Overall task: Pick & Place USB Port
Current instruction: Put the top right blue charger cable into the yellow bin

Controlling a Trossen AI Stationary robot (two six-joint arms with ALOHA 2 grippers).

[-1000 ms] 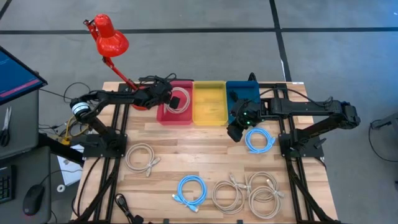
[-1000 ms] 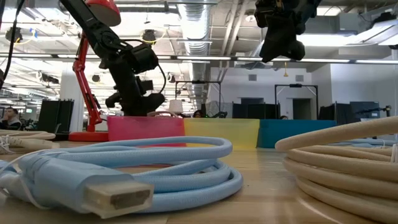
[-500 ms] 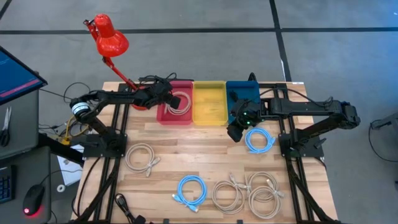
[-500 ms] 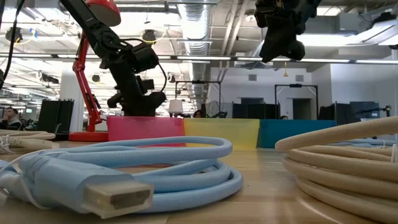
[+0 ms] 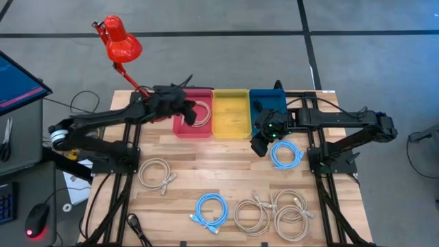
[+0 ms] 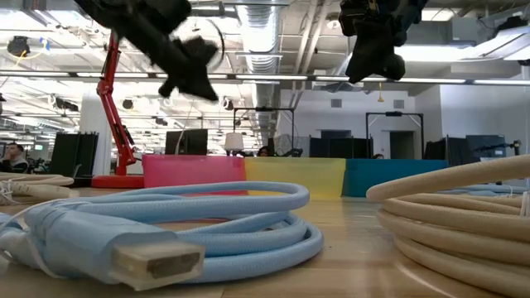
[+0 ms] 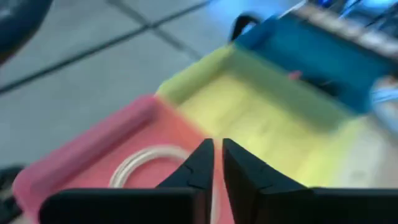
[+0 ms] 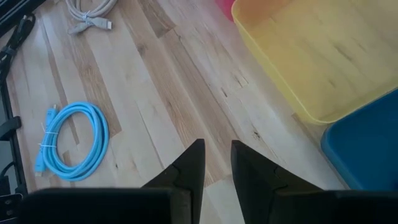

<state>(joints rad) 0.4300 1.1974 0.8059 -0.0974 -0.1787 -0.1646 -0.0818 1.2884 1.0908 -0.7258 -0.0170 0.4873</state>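
The left gripper [image 5: 184, 103] hangs empty, fingers nearly together, above the red bin's [image 5: 180, 127] nine o'clock edge. A beige cable coil [image 5: 198, 114] lies inside that bin. The right gripper [image 5: 260, 146], narrowly parted and empty, waits at the blue bin's [image 5: 269, 99] six o'clock.

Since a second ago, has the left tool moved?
Yes. In the low view the left tool has risen well above the red bin; it had hung just over the rim.

Even, bright overhead light; the left wrist view is blurred, perhaps by motion.
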